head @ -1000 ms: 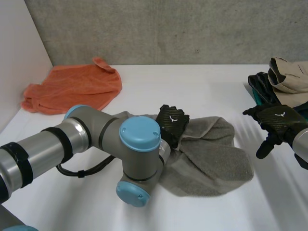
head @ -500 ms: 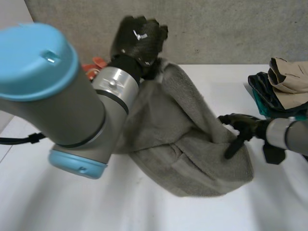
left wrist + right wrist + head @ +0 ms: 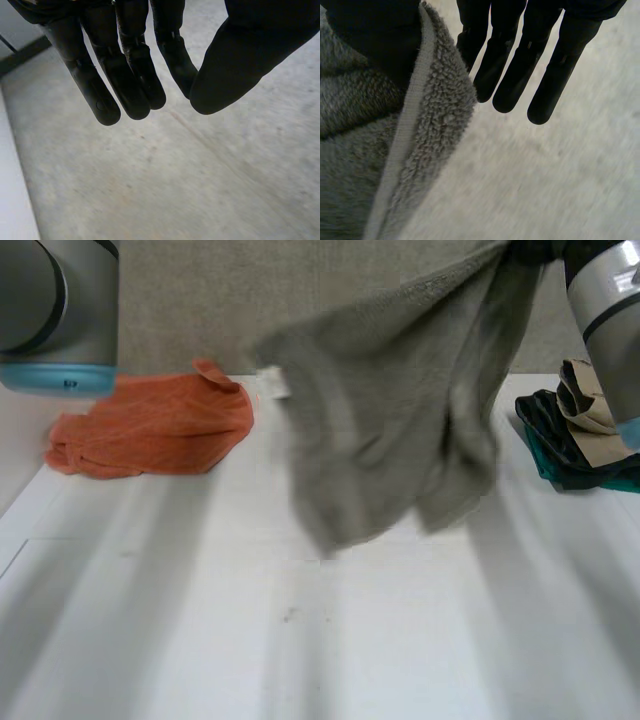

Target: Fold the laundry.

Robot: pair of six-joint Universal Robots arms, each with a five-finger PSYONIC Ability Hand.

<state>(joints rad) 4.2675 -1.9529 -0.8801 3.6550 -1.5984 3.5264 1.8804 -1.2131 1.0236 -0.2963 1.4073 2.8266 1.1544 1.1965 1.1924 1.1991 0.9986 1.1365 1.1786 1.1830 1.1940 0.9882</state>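
Note:
A grey towel (image 3: 400, 410) hangs in the air above the white table (image 3: 300, 640), strung from high on the right where my right arm (image 3: 610, 310) rises. In the right wrist view the towel's hemmed edge (image 3: 415, 125) is pinched between the thumb and the straight fingers of my right hand (image 3: 520, 65). My left arm (image 3: 55, 310) is raised at the far left. In the left wrist view my left hand (image 3: 125, 65) has its fingers and thumb drawn together with no cloth between them, facing the concrete wall.
An orange towel (image 3: 150, 425) lies crumpled at the back left of the table. A pile of dark, teal and beige clothes (image 3: 575, 430) sits at the right edge. A concrete wall (image 3: 200, 310) stands behind the table.
The grey towel has come off the table and hangs high. My right hand closed on its edge and rose. My left arm rose too, and its hand no longer has the cloth.

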